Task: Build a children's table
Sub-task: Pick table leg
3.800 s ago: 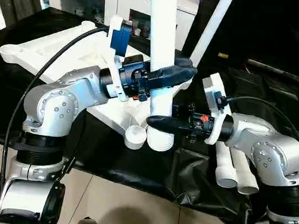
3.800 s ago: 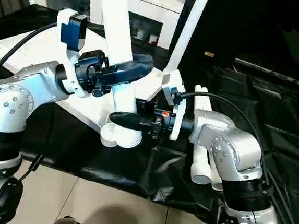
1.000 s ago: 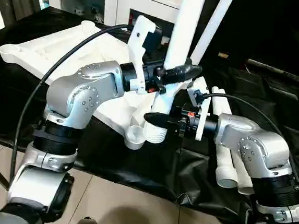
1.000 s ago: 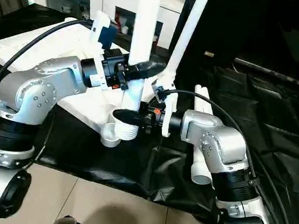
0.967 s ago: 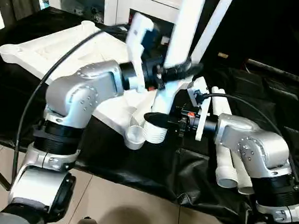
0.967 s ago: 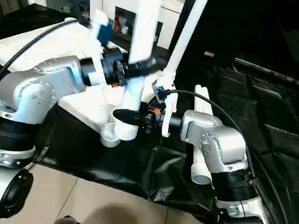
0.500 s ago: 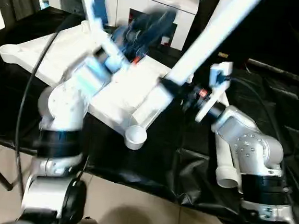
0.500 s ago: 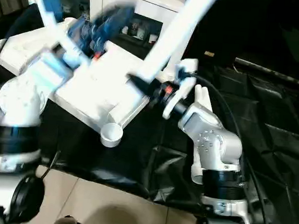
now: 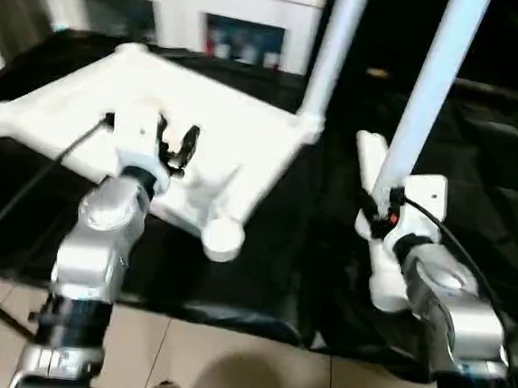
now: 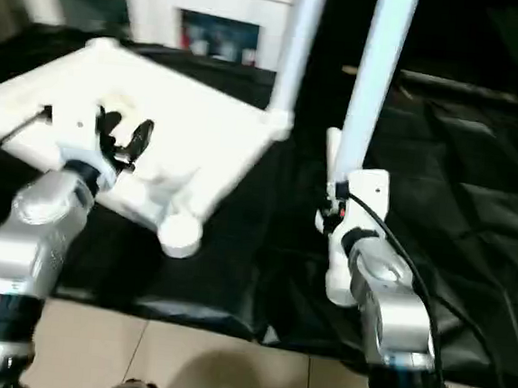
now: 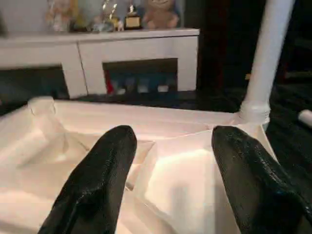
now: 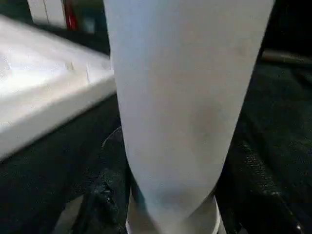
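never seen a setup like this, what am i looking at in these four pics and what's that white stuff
A two-armed robot is building a children's table. Two pictures come from cameras on its head, looking down over its silver arms; the other two come from cameras on each wrist. On the black cloth lies the white tabletop, upside down, with one leg already standing in a far corner. The left gripper hangs over the tabletop, jaws open and empty. The right gripper holds a second leg upright. More legs lie on the cloth by it.
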